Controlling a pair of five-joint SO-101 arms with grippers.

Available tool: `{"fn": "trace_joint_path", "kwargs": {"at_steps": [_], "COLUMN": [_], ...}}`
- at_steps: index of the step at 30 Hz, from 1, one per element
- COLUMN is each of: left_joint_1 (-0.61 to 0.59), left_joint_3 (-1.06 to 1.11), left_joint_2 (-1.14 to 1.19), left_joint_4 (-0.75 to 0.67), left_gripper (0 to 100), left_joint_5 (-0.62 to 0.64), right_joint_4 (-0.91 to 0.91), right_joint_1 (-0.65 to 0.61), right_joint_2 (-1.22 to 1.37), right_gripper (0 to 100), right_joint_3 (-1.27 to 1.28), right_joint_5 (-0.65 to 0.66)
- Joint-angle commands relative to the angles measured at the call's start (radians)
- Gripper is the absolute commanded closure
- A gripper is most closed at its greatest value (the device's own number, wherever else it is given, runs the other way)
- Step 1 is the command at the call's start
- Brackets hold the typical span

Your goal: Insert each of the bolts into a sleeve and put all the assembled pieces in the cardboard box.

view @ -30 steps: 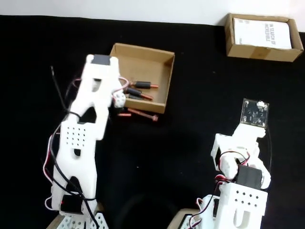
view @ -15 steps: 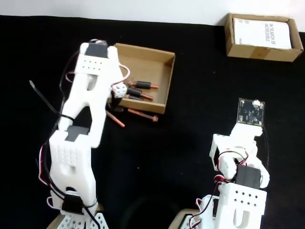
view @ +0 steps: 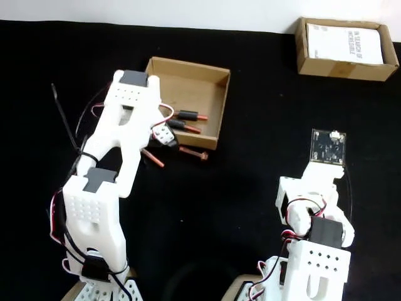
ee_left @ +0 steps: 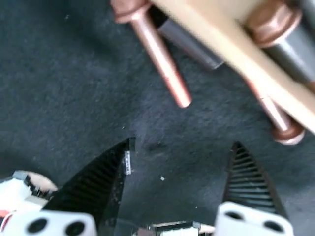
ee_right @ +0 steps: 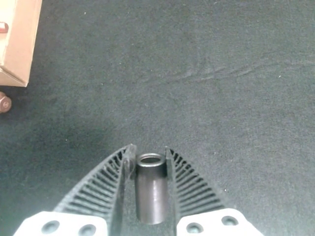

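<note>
2 bolts lie loose on the table (view: 250, 125), just outside the box (view: 194, 84), by its near wall. Slanted bolt (view: 152, 158) sits off the near-left corner. Other bolt (view: 193, 152) lies alongside the wall, very close to it. Can't tell if it touches.

Inside the box, toward the near side, are 2 assembled pieces (view: 191, 116) (view: 180, 126). Each is a copper bolt through a dark sleeve, and they lie roughly parallel, close together.

Left gripper (ee_left: 182, 162) is low over the table at the box's near-left corner. Jaws are wide apart w/ nothing between them. In the left wrist view the slanted bolt's shank tip points back toward the gap, just ahead of the fingertips (ee_left: 120, 157) and not touching. The box wall runs diagonally past it, w/ the other bolt's head end by the wall. The left arm's white body covers the box's left edge in the high view.

Right gripper (ee_right: 147, 150) is at the table's right side, well apart from the box. Jaws are closed on a dark sleeve (ee_right: 150, 189), which lies along the fingers, open end level w/ the fingertips, over bare black cloth. The box corner and a bolt head sit at the edge of the right wrist view.

Far right corner of the table: second box (view: 302, 59) w/ a white booklet (view: 344, 44) in it.
</note>
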Motion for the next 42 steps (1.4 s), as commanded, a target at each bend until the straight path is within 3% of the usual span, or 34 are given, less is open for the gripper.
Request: {"fn": "trace_joint_path", "kwargs": {"at_steps": [1, 13, 19, 23, 42], "left_joint_1": [-0.059, -0.104, -0.145, -0.193, -0.222], "left_joint_3": [0.024, 0.165, 0.156, 0.09, -0.108], "left_joint_2": [-0.062, -0.024, 0.091, 0.136, 0.15], "left_joint_4": [-0.08, -0.288, -0.359, -0.359, -0.17], "left_gripper": [73, 74, 83, 99, 96], "left_joint_5": [0.0, -0.003, -0.002, -0.002, -0.107], "right_joint_4": [-0.015, -0.021, -0.016, -0.015, -0.019], "right_joint_1": [-0.01, -0.005, -0.004, -0.004, -0.008], "right_joint_2": [-0.021, -0.022, -0.019, -0.019, -0.019], "right_gripper": [99.2, 99.2, 99.2, 99.2, 99.2], "right_joint_3": [-0.013, -0.031, -0.068, -0.062, -0.068], "right_joint_5": [0.009, 0.003, 0.003, 0.003, 0.009]}}
